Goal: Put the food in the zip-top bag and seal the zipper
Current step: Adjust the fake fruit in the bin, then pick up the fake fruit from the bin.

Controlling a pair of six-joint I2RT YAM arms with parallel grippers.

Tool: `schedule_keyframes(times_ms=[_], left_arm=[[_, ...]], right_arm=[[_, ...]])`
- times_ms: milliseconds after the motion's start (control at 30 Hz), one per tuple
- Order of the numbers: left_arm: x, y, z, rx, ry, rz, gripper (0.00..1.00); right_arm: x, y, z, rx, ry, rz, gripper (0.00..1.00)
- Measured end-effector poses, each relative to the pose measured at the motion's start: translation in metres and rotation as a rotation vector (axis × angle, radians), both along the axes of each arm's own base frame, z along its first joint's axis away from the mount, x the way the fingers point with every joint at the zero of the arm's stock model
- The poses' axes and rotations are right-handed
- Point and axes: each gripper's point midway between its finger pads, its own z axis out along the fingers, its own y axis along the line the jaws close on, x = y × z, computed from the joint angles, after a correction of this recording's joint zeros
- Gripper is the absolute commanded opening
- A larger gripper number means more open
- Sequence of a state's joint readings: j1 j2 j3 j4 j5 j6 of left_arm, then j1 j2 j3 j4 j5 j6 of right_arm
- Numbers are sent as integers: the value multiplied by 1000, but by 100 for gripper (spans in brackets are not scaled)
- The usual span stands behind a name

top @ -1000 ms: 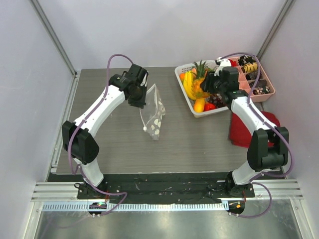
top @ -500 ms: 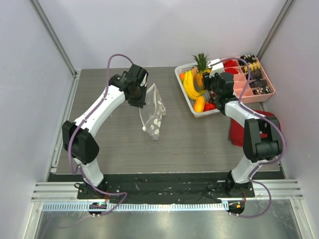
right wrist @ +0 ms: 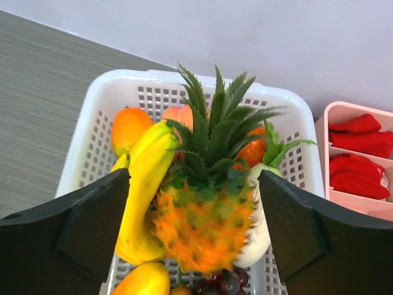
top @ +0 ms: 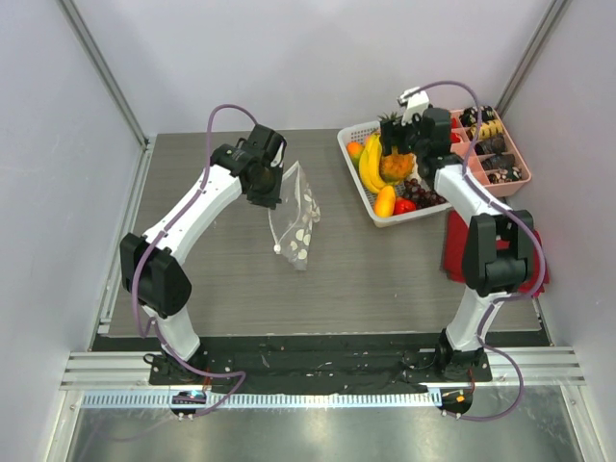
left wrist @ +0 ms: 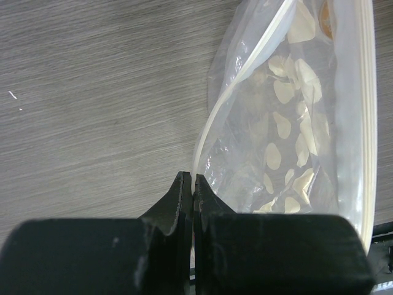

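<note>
Left arm reaches forward; left tool (left wrist: 193, 181) clamped on zip-top bag (left wrist: 282, 141) edge. Right arm stretched over basket (right wrist: 123, 86); right tool (right wrist: 193, 178) spread wide, flanking orange scaly fruit (right wrist: 202, 227).

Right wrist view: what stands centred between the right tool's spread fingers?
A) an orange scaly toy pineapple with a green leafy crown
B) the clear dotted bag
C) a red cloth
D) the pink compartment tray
A: the right tool is open wide, and the orange scaly toy pineapple with a green leafy crown stands midway between its fingers, inside the white mesh plastic basket.
</note>
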State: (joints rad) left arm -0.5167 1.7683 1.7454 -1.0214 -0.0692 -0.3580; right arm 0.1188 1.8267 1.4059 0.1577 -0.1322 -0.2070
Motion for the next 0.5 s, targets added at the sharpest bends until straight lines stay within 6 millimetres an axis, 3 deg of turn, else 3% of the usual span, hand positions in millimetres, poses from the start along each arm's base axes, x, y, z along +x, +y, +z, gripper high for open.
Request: schedule_keyframes(times_ms=[200,300,400,500], left_arm=[[0,0,0,3,-1,-3,0],[0,1,0,5,-2,-6,0],[0,1,0,6,-3,-9,0],[0,1,0,9,-4,-15,0]], right_arm=[[8,-3,38,61,58,52,98],[22,-6,47,70,89,43,97],[32,-4,38,71,151,39,97],[35,-2,13,88,251,31,97]])
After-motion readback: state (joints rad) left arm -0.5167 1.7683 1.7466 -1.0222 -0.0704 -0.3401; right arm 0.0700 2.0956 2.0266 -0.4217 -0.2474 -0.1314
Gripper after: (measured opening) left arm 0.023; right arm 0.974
